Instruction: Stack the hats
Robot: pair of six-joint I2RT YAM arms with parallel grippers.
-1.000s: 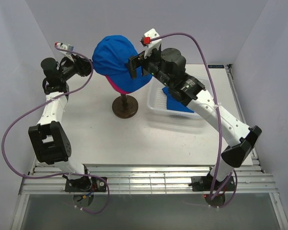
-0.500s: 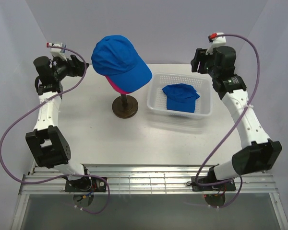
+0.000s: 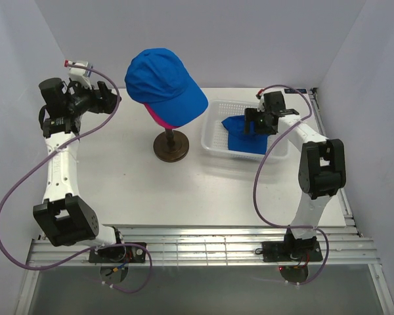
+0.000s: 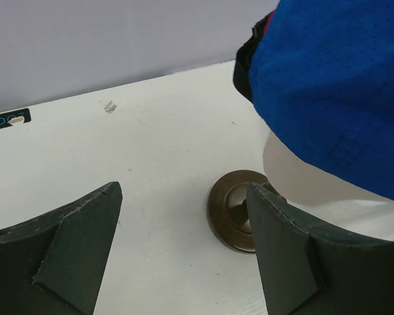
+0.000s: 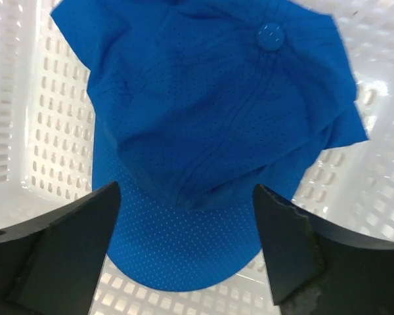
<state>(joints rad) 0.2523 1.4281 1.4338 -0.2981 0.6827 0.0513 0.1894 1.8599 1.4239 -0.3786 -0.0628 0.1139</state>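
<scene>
A blue cap (image 3: 164,84) sits on the mannequin head over a magenta-pink cap (image 3: 159,118), whose edge shows beneath; its blue crown also shows in the left wrist view (image 4: 335,85). Another blue cap (image 3: 240,136) lies in the white basket (image 3: 215,146), filling the right wrist view (image 5: 203,125), brim toward the camera. My right gripper (image 3: 249,125) (image 5: 187,216) is open just above this cap, jaws either side of the brim. My left gripper (image 3: 111,98) (image 4: 184,223) is open and empty, left of the mannequin. A second pink cap is not in view.
The mannequin's dark round stand (image 3: 171,146) (image 4: 236,210) sits mid-table between the arms. The basket's perforated walls (image 5: 26,131) surround the right gripper. White enclosure walls stand behind and on both sides.
My right arm swung from the mannequin out to the right, then came down over the basket. My left gripper drew back a little to the left.
</scene>
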